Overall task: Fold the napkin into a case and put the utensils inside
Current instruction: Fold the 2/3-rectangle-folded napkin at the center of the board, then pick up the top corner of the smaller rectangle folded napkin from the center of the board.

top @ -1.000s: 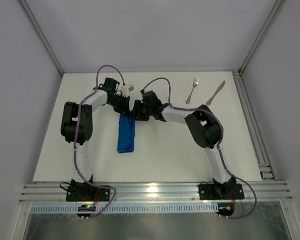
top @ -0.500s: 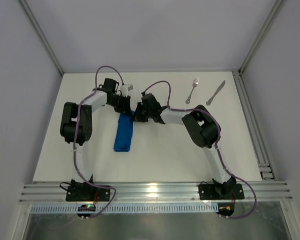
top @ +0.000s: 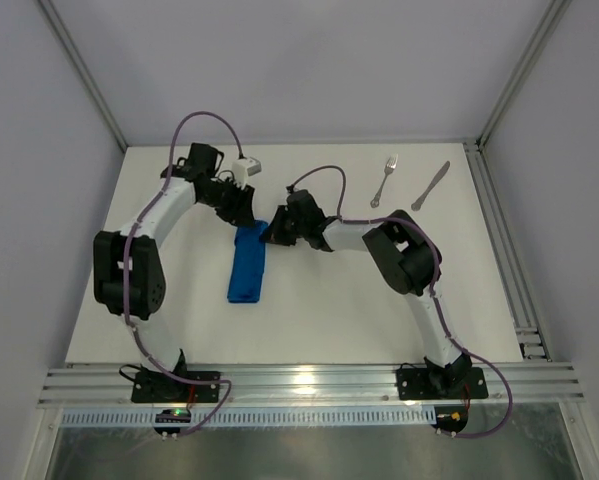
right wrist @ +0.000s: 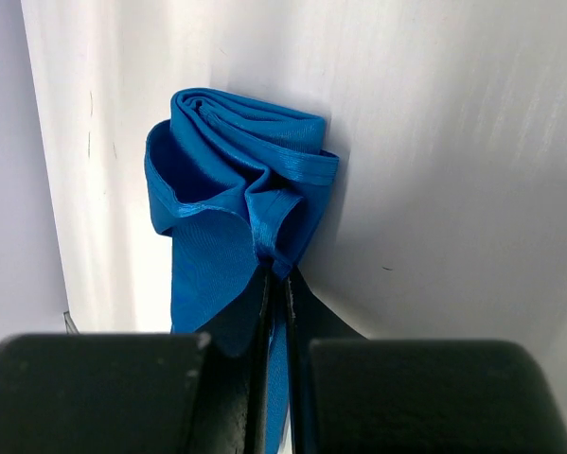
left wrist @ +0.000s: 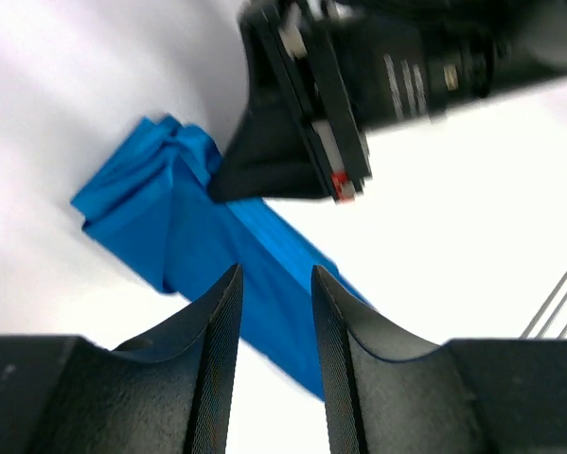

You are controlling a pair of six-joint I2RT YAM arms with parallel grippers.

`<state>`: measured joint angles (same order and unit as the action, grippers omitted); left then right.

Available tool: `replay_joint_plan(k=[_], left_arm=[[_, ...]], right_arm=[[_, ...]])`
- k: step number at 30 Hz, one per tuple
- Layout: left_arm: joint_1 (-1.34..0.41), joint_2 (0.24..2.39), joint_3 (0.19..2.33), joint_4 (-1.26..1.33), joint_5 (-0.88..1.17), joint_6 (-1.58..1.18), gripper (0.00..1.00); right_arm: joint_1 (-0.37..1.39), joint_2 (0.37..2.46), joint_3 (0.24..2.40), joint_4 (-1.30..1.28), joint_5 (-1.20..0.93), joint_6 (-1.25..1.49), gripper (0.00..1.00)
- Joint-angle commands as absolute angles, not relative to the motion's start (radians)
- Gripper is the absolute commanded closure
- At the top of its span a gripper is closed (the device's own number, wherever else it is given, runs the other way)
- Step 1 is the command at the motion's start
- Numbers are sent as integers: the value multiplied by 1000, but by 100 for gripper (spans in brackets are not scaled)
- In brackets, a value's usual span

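Case is a narrow blue strip left of centre on the table, long axis running near to far, slightly skewed. The fork and knife lie side by side at far right, well apart from it. Only the top view shows them.

The right gripper has its jaws pressed together, pinching a fold of cloth at the case's far end. The right wrist view shows that end bunched into loose rolled layers, not flat. From the top view the strip just looks tidy there.

The left gripper has its fingers spread a little with nothing between them. It hovers over the case near the far end, and blue cloth shows through the gap. It doesn't touch the cloth. In the top view it sits just left of the right gripper, both at the far end.

Writing: the left wrist view catches small white print and a red mark on the right gripper's housing, but too blurred to read. The same view shows that gripper's tip on the bunched end from the side.
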<state>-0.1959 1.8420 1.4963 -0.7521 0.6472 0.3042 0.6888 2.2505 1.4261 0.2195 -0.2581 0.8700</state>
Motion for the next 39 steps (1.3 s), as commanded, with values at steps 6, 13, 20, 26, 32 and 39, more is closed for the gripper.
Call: replay_joint_plan(k=[6,13,20,26,32,39], left_arm=[[-253,1683,1240,-964,509,757,56],[-354,1506,974,-667,400,827,32],[-382,1558,954,-598,325,776,1],[-380,1562,994,-607,451,758,7],[-377,1551,1077,-699,531,746,9],[-337,1601,1105,-668,435,664,11]], right_arm=[[683,2267,1408,241,-247,893,96],[683,2269,1407,244,-256,893,96],[683,2264,1410,245,-261,888,96],[683,2264,1405,242,-267,882,96],[681,2257,1390,245,-262,877,96],[681,2258,1391,249,-264,879,96]])
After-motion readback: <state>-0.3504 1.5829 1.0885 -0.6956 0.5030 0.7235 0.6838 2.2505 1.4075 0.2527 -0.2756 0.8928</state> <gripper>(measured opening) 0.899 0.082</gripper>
